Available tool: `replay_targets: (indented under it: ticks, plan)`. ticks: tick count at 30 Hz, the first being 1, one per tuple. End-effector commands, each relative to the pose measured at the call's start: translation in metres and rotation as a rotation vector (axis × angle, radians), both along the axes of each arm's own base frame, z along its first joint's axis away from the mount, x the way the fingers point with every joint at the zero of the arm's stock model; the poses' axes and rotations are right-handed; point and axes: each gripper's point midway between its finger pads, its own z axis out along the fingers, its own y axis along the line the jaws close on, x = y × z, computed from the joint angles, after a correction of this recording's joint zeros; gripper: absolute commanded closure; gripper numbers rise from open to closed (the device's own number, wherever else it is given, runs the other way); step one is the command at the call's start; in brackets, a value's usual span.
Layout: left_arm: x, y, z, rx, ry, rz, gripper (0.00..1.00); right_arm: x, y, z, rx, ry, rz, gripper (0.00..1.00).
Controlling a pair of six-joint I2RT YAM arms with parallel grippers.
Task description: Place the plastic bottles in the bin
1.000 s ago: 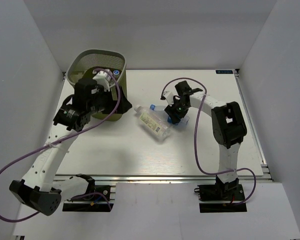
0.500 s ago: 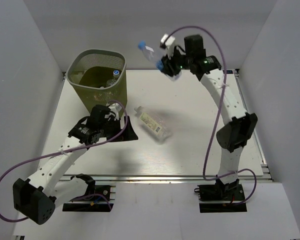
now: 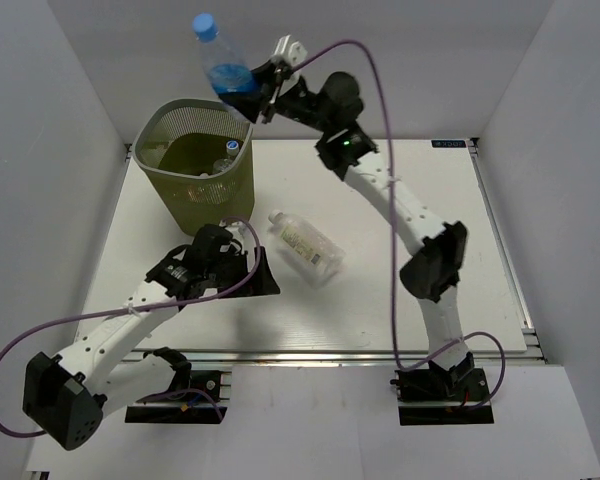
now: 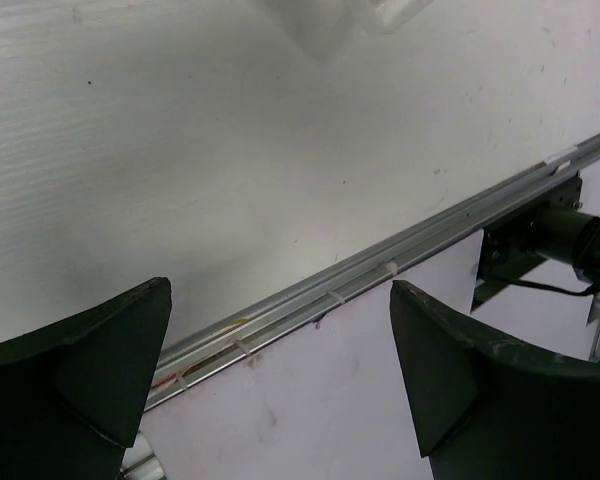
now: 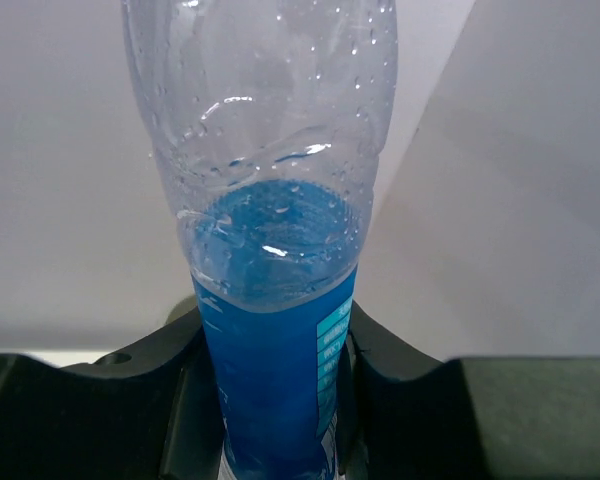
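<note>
My right gripper is shut on a clear blue-labelled bottle with a blue cap and holds it high above the far right rim of the olive-green mesh bin. In the right wrist view the bottle stands clamped between my fingers. The bin holds a few bottles. A cream-labelled clear bottle lies on the table right of the bin. My left gripper is open and empty, low over the table just left of that bottle; in the left wrist view it frames the table's front edge.
The white table has a metal rail along its front edge. White walls close in the left, back and right sides. Purple cables hang along both arms.
My right arm has lifted the blue-labelled bottle off the table and swung it left to above the bin. My left arm has come away from the bin, down and right towards the cream-labelled bottle.
</note>
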Motion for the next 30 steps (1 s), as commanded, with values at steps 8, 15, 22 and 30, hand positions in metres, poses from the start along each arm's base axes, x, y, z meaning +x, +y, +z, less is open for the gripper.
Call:
replay_targets:
  ticks: [8,15,22,30]
  plan:
    - [0.005,-0.004,0.021,-0.171,-0.023,0.217,0.0,0.017,0.074,-0.042,0.127,0.089,0.005,0.22]
    - [0.029,-0.024,0.03,-0.218,-0.015,0.248,0.0,0.017,0.048,-0.01,0.157,0.051,-0.055,0.1]
    - [0.066,-0.06,0.033,-0.127,0.032,0.267,0.0,0.06,-0.061,-0.004,-0.04,0.177,-0.439,0.16]
    - [0.095,-0.075,0.03,-0.001,0.069,0.486,0.0,0.063,-0.224,-0.156,-0.364,0.549,-0.733,0.8]
